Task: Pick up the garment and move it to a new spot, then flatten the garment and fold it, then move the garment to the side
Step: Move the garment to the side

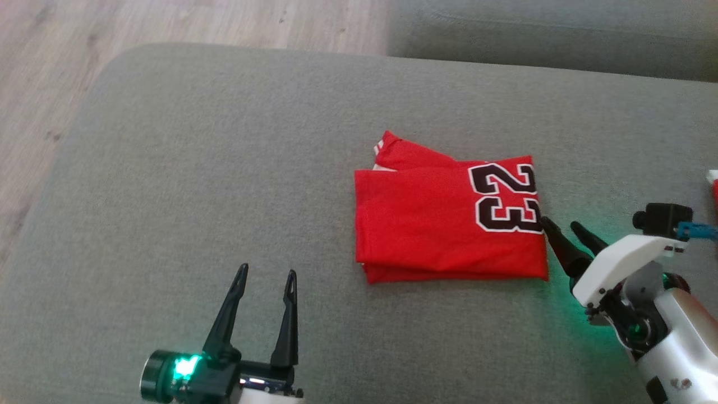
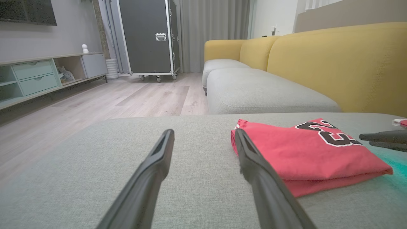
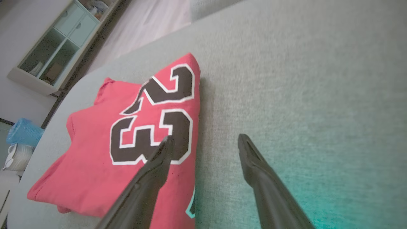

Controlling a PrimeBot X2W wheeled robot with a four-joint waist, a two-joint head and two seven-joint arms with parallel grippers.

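Note:
The garment (image 1: 449, 219) is a red jersey with a black "23", folded into a rectangle on the grey cushion (image 1: 224, 168). In the left wrist view the garment (image 2: 305, 152) lies to the right of my fingers. My right gripper (image 1: 560, 225) stands open at the garment's right edge, one fingertip at the fabric edge near the number. From the right wrist, the garment (image 3: 127, 143) sits under the left finger (image 3: 159, 162), and the right finger hangs over bare cushion. My left gripper (image 1: 266, 275) is open over bare cushion, left of and nearer than the garment, holding nothing.
A yellow-backed sofa (image 2: 334, 63) with grey seats runs behind the cushion. Wood floor (image 1: 45, 84) lies beyond the cushion's left edge. A small red and white item (image 1: 712, 185) sits at the far right edge. A black case (image 2: 148, 36) and a shelf unit (image 2: 35, 76) stand far off.

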